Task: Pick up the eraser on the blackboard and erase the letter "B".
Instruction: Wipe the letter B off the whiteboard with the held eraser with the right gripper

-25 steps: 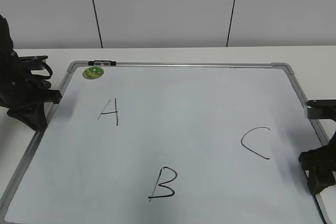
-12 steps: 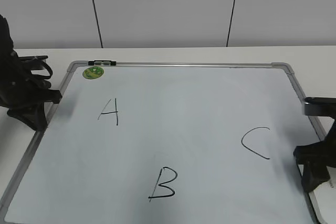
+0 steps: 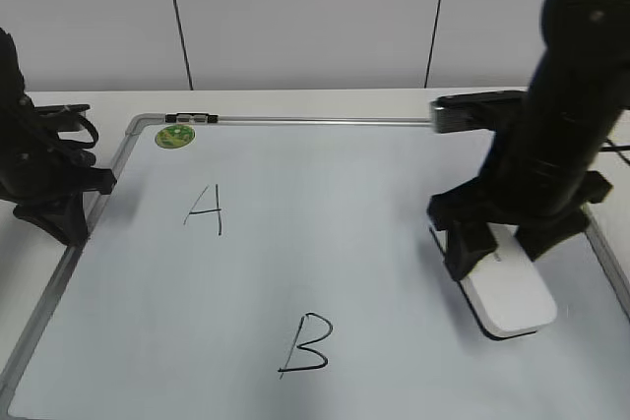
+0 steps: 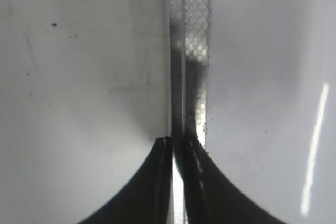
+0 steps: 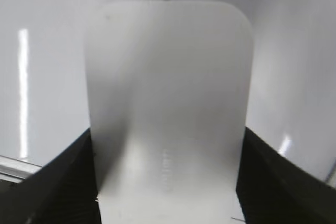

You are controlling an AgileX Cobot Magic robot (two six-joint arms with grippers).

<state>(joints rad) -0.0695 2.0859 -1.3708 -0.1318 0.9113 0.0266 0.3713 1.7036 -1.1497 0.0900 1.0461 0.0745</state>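
a pale panelled wall stands behind a white table (image 3: 325, 100) on which the blackboard (image 3: 325, 194) lies flat, its grey frame running along the far and side edges. right gripper (image 3: 500, 243): clamped on the eraser (image 3: 510, 292), one jaw on each long side, as the right wrist view shows with the white block (image 5: 168, 108) filling the space between the dark fingers. the eraser sits on the right half of the board, its dark underside low over or on the surface; whether it presses on the board cannot be told. the letter "B" (image 3: 306, 343) lies to the left and slightly nearer, well apart from the eraser, at the near middle of the board. the letter "A" (image 3: 205, 210) stands farther left and farther away; a round green sticker (image 3: 174, 135) marks the far left corner. left gripper (image 4: 178, 145): jaws together, holding nothing, parked at the left frame of the board (image 4: 189, 51).

judgement: the grasp appears secured and the carry to the letter is the step in hand. to do it well, keep the eraser's underside flat and parallel to the board, bring it leftward and nearer until it covers the "B", then press evenly and sweep across both lobes and the stem. a tilted pad would leave streaks. strokes should stay short so that the "A" is not smeared.
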